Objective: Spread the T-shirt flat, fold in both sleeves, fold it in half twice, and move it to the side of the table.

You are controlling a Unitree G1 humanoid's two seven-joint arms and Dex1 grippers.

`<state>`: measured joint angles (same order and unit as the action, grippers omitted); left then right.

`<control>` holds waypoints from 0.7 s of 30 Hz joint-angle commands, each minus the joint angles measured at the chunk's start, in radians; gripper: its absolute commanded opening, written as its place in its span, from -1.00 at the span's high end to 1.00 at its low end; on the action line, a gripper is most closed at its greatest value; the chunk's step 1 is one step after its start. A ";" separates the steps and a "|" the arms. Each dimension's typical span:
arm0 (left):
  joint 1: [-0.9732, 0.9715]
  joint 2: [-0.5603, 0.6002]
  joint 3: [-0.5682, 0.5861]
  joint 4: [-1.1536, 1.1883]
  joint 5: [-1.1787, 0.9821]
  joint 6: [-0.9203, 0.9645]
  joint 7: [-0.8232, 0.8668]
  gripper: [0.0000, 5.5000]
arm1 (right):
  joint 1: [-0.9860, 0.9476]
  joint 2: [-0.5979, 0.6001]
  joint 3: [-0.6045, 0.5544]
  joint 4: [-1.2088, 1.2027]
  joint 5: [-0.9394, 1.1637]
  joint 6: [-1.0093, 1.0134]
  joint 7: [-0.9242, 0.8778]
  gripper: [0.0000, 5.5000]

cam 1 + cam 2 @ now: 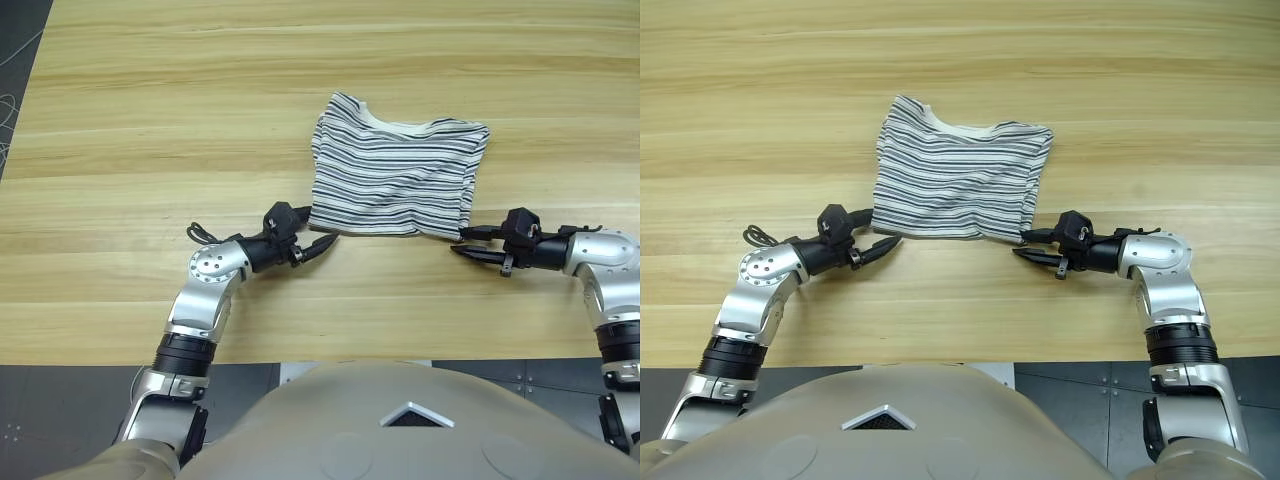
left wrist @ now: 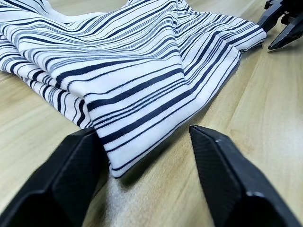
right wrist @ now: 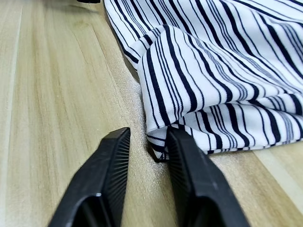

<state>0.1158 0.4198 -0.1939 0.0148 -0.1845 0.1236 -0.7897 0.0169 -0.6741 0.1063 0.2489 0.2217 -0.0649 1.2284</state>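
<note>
Assessing progress from the near edge outward: both arms lie low over the tabletop [image 1: 150, 120], one at each near corner of the T-shirt [image 1: 395, 175].

1. Left pincer [image 1: 318, 230]: spread wide. In the left wrist view its two fingers [image 2: 71, 175] straddle the near left corner of the garment, and the fabric lies between them without being clamped.
2. Right pincer [image 1: 460, 241]: parted by a narrow gap. In the right wrist view the near right corner sits at the mouth of that gap. No squeeze on the cloth is visible, so it is judged not to be pinching.
3. T-shirt: it rests flat near the middle of the tabletop as a compact, roughly square packet. Its striped face is up and the collar [image 1: 400, 125] is at the far edge. No sleeve sticks out on either side. The near edge shows several stacked layers and some rippling.

Status, as a judgement:
- Spreading flat and folding in both sleeves appear complete, given the straight left and right edges.
- The stacked near edge and the short body length suggest one half-fold may already be made. The pictures do not settle this.
- At least one half-fold is left, probably started by gripping both near corners and carrying them toward the collar.
- The move to the side of the tabletop is not yet done.
</note>
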 commanded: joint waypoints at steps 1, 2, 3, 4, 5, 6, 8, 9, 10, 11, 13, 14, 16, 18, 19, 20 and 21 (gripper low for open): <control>0.001 0.007 0.018 0.002 -0.009 -0.007 -0.003 0.14 | -0.006 -0.005 -0.007 0.006 0.006 -0.001 0.006 0.83; 0.001 0.008 0.024 0.005 -0.012 -0.009 -0.002 0.18 | -0.008 -0.006 -0.007 0.008 0.006 -0.001 0.008 0.88; 0.001 0.012 0.032 0.006 -0.016 -0.010 -0.004 0.25 | -0.010 -0.007 -0.008 0.011 0.006 -0.002 0.010 0.96; 0.000 0.016 0.040 0.007 -0.021 -0.011 -0.008 0.33 | -0.013 -0.008 -0.010 0.015 0.005 -0.004 0.009 0.96; -0.002 0.019 0.047 0.009 -0.024 -0.012 -0.010 0.36 | -0.015 -0.009 -0.013 0.017 0.007 -0.004 0.009 0.96; -0.004 0.020 0.053 0.010 -0.024 -0.013 -0.011 0.44 | -0.016 -0.011 -0.015 0.018 0.008 -0.004 0.010 0.96; -0.002 0.021 0.062 0.009 -0.025 -0.015 -0.010 0.51 | -0.024 -0.014 -0.020 0.024 0.006 -0.009 0.004 0.96; -0.001 0.021 0.065 0.008 -0.025 -0.017 -0.010 0.59 | -0.027 -0.019 -0.024 0.029 0.007 -0.011 0.006 0.96; 0.000 0.024 0.069 0.006 -0.027 -0.018 -0.011 0.63 | -0.029 -0.026 -0.029 0.033 0.009 -0.011 0.010 0.96; 0.003 0.027 0.073 0.003 -0.029 -0.019 -0.012 0.71 | -0.030 -0.033 -0.034 0.036 0.011 -0.009 0.015 0.96; 0.009 0.037 0.088 -0.005 -0.037 -0.018 -0.018 0.82 | -0.022 -0.052 -0.045 0.040 0.020 -0.002 0.032 0.96; 0.011 0.040 0.094 -0.006 -0.040 -0.018 -0.018 0.86 | -0.016 -0.059 -0.050 0.039 0.024 0.000 0.040 0.96; 0.015 0.042 0.099 -0.005 -0.041 -0.019 -0.017 0.96 | 0.005 -0.073 -0.054 0.024 0.046 0.022 0.073 0.96; 0.015 0.038 0.094 -0.001 -0.037 -0.021 -0.015 0.96 | 0.044 -0.095 -0.046 -0.017 0.074 0.052 0.132 0.96; 0.014 0.036 0.091 0.001 -0.035 -0.023 -0.014 0.96 | 0.061 -0.107 -0.043 -0.031 0.085 0.067 0.158 0.96; 0.013 0.035 0.089 0.003 -0.033 -0.025 -0.014 0.96 | 0.071 -0.113 -0.042 -0.040 0.091 0.076 0.175 0.96; 0.012 0.035 0.088 0.005 -0.032 -0.027 -0.015 0.96 | 0.076 -0.114 -0.042 -0.043 0.092 0.081 0.181 0.96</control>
<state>0.1277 0.4456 -0.1076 0.0162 -0.2252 0.1073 -0.8013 0.0825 -0.7614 0.0617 0.2249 0.3024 -0.0015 1.3915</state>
